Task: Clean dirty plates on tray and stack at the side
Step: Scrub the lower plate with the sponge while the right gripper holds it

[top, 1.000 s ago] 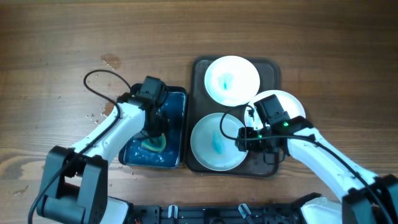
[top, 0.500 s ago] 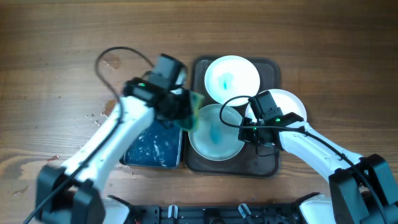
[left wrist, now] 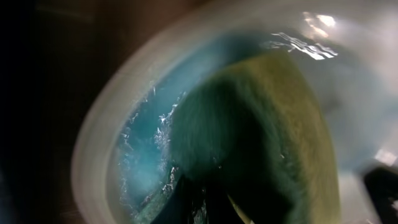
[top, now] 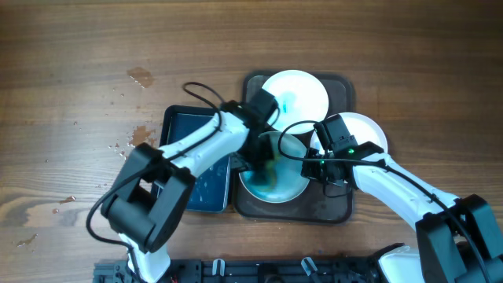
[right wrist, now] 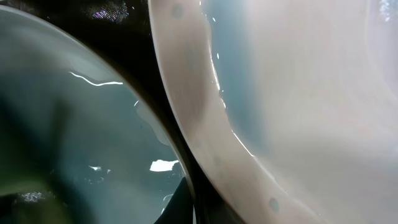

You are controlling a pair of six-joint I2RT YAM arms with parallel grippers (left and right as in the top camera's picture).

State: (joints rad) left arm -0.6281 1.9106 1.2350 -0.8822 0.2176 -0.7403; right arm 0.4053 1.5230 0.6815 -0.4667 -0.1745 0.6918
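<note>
Now my left hand (top: 266,163) clamps sponge (left wrist: 267,143) inside near plate (top: 293,186); right hand (top: 313,169) at its rim, grip unclear.

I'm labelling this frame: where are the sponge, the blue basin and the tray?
sponge (left wrist: 267,137), left wrist view, its yellow-green face
blue basin (top: 182,126), overhead view, bare floor at its far end
tray (top: 343,86), overhead view, far right corner

a yellow-green sponge (left wrist: 273,137) is held at the left pincer (top: 266,163). the plate under it (top: 292,189) is seen white, washed blue-green; the plate beyond it (top: 308,90) is white with a blue-green smear. the tray (top: 251,85) is dark brown, the basin (top: 185,130) dark blue, the table (top: 78,79) wood-grained.
</note>
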